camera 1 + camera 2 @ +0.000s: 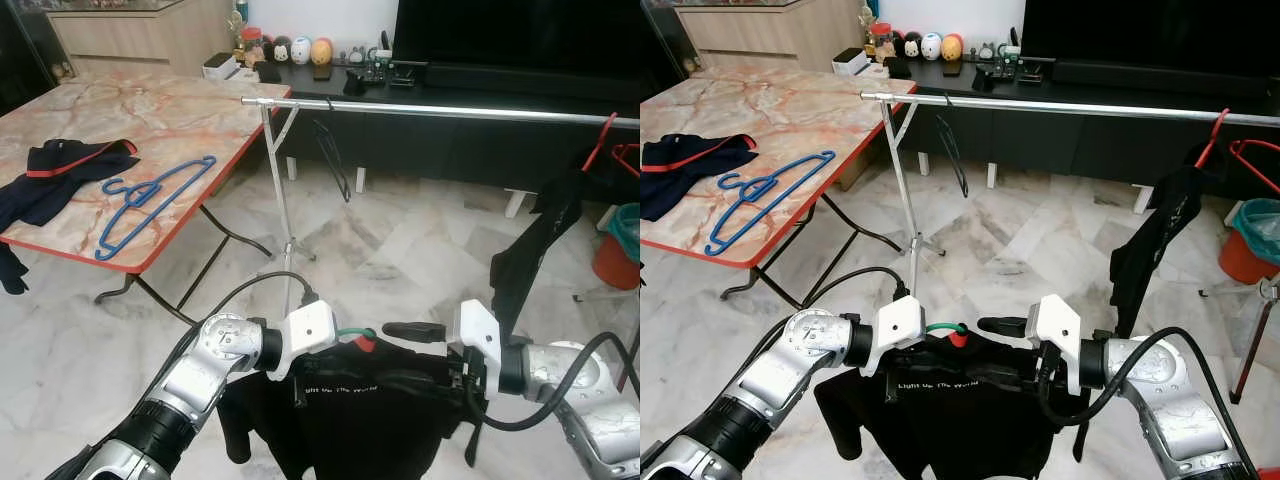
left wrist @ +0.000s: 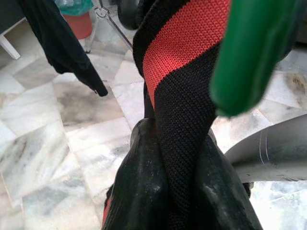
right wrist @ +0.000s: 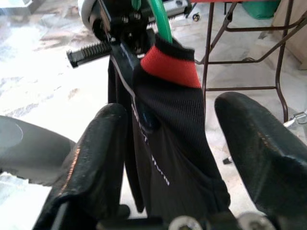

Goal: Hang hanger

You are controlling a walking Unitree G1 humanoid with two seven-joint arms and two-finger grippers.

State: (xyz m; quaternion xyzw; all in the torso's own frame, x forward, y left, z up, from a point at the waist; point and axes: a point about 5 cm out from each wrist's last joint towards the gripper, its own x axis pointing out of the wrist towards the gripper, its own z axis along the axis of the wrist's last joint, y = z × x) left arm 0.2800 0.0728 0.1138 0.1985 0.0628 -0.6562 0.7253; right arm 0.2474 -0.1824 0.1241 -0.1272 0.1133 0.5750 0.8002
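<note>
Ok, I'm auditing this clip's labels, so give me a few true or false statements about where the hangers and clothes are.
1. Blue hangers lie on the marble table. True.
2. The silver rail is bare. False: a black garment hangs near its right end.
3. The left gripper is shut on the black shirt. True.
4. The shirt's hanger is red. False: it is green.
</note>
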